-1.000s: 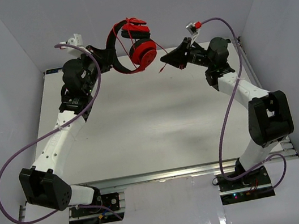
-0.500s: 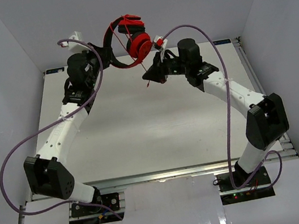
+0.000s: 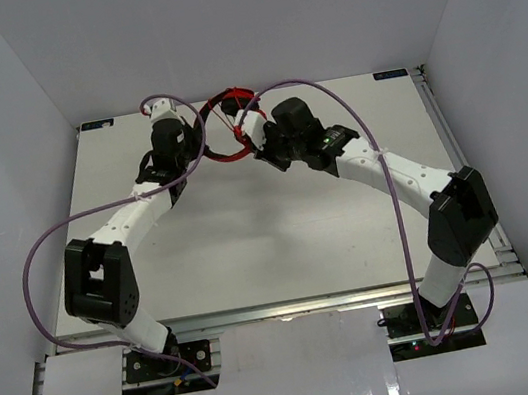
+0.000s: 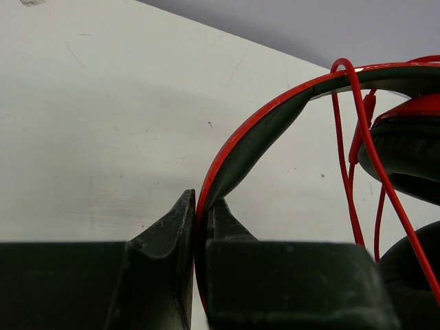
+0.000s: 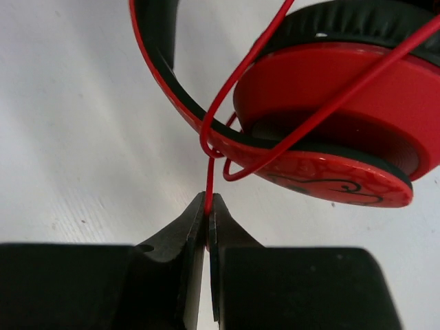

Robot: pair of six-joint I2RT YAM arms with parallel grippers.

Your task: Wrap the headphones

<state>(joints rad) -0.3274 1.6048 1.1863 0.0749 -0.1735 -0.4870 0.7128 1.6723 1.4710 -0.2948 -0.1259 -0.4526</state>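
On the overhead view both arms reach in toward the far middle of the table (image 3: 282,245). The headphones (image 3: 227,95) are caught between the two wrists there. They hang well clear of the surface.

My left pincer (image 4: 203,201) is pinching the headband (image 4: 254,137). The band's thin red and black edge runs straight down into the narrow slot between the two dark fingers, then arcs up and away to the right. The red cord (image 4: 347,137) is draped over the top of that arc and drops in several strands in front of a black ear pad (image 4: 405,158) at the right edge of the view.

My right pincer (image 5: 207,203) is pressed together on the cord, with only the thin red line between its tips. From there the cord climbs to a tight loop against the rim of the headband, and other strands cross the round red ear cup (image 5: 323,89). A black swirl marks that cup's lower rim.
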